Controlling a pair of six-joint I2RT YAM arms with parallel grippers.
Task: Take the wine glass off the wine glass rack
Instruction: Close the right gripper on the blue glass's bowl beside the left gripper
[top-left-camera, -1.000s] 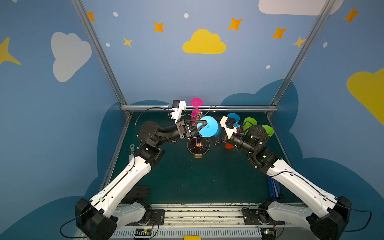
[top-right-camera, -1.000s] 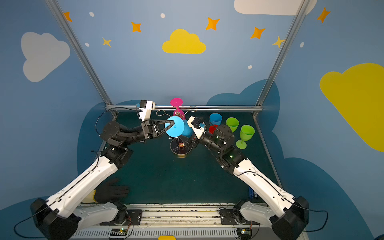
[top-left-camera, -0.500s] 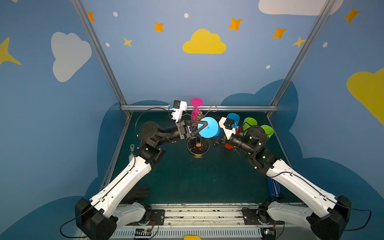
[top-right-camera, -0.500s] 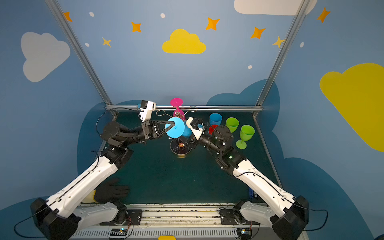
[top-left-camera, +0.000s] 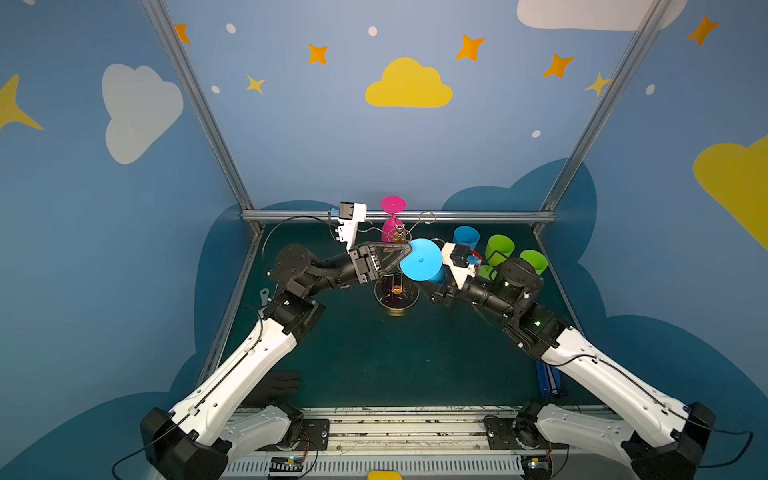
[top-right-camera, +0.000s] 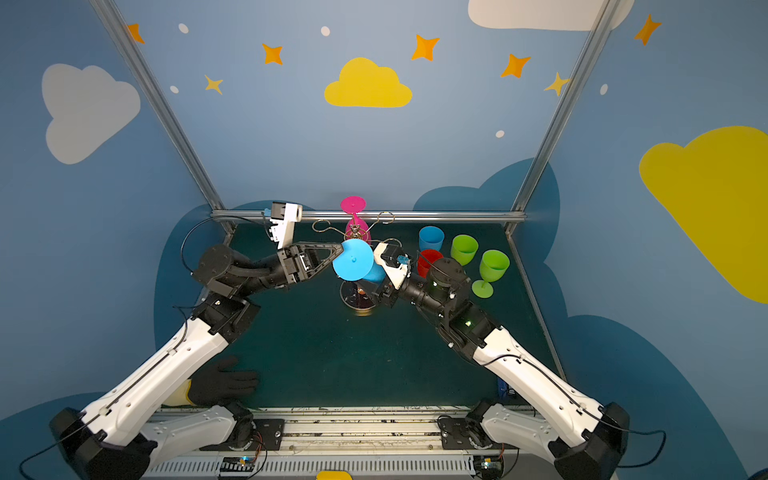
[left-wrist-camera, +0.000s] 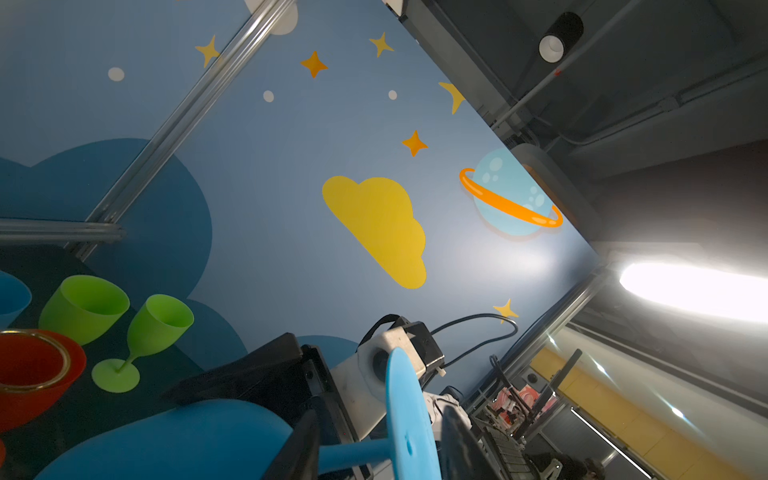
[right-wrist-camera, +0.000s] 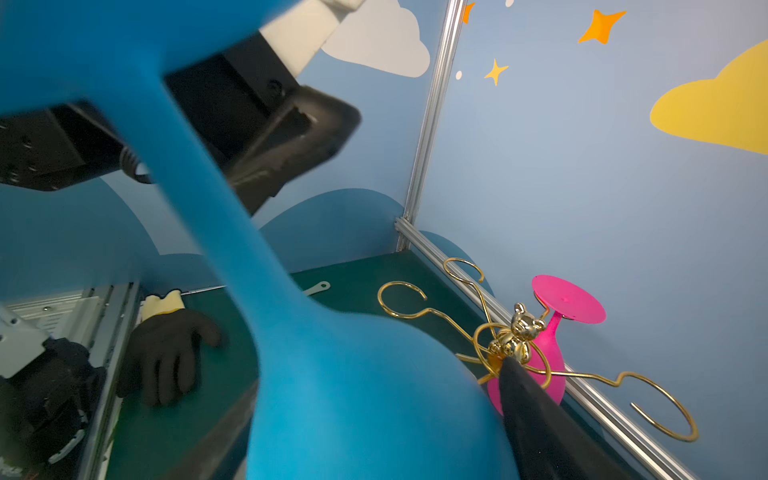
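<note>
A blue wine glass (top-left-camera: 420, 259) (top-right-camera: 353, 259) lies sideways in the air just in front of the top of the gold wire wine glass rack (top-left-camera: 399, 236) (right-wrist-camera: 515, 336). Its round foot faces the top views. My left gripper (top-left-camera: 405, 259) (left-wrist-camera: 380, 411) stands open, one finger either side of the stem and foot, with a gap showing. My right gripper (top-right-camera: 376, 286) (right-wrist-camera: 374, 374) is shut on the blue bowl (right-wrist-camera: 365, 395), with both fingers against its sides. A pink wine glass (top-left-camera: 391, 224) (right-wrist-camera: 552, 353) hangs upside down on the rack, whose dark disc base (top-right-camera: 357, 297) rests on the green mat.
To the right of the rack stand a blue cup (top-left-camera: 466, 237), a red cup (top-right-camera: 428, 259) and two green glasses (top-left-camera: 500, 247) (top-right-camera: 492, 268). A black glove (top-right-camera: 220, 382) lies at the front left. A metal rail (top-left-camera: 478, 216) runs along the back edge.
My left gripper has opened off the blue glass's stem. My right gripper has moved in and narrowed onto the bowl. The glass has shifted slightly toward the front and right.
</note>
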